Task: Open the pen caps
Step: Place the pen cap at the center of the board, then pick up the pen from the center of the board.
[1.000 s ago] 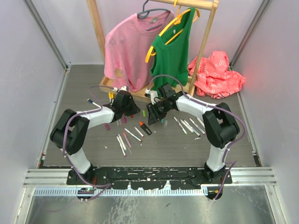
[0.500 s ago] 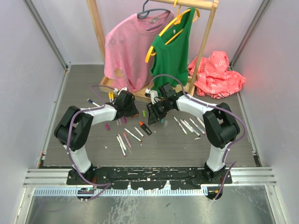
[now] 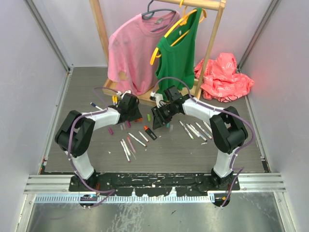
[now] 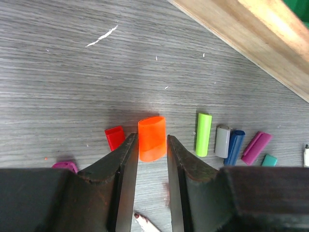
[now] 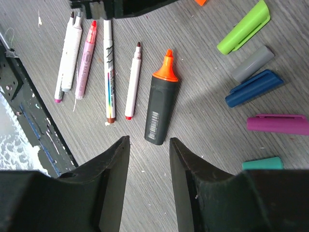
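Left tool (image 4: 152, 151): around orange cap (image 4: 152, 130), grip unclear, low over desk (image 4: 67, 72).
Cap axis: 12–6, far end leaning to 1; open end unclear.
Neighbours: red cap (image 4: 115, 137) at 9, green cap (image 4: 203, 134) at 3.
Right tool (image 5: 149, 145): apart, empty; highlighter (image 5: 161, 113) at 12.
Risk: low, the flattish cap is unlikely to roll.

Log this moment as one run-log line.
left gripper: flanking orange cap on table, grip unclear | right gripper: open, empty, over uncapped orange highlighter | also loose: green cap, blue cap
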Controlling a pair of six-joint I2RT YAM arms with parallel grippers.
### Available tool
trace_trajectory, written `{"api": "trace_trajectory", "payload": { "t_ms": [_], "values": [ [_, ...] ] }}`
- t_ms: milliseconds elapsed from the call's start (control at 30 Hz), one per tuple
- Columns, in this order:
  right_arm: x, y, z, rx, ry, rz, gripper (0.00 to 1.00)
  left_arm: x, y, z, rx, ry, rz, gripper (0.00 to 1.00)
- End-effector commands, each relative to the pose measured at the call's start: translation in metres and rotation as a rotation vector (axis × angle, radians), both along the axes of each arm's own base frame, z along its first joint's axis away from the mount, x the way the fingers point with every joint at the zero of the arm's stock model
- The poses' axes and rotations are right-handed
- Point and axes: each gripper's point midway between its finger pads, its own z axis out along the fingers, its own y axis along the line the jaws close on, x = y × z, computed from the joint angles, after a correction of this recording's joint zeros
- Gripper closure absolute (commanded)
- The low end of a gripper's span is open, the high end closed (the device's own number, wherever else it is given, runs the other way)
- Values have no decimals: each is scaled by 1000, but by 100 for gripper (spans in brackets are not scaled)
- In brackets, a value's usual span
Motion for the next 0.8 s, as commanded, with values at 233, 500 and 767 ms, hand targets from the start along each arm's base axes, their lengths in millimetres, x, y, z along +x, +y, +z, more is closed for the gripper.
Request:
{"api": "trace_trajectory", "payload": {
  "t_ms": [233,500,767],
  "values": [
    [6,10,42,98,-82,35,56,5,29,84,71,-230,16,67],
    [3,12,45,117,-84,49,55,-5,100,93,299,-339,118,46],
    [2,12,46,123,-84,54,55,12,183,67,164,-223,364,34]
  ]
}}
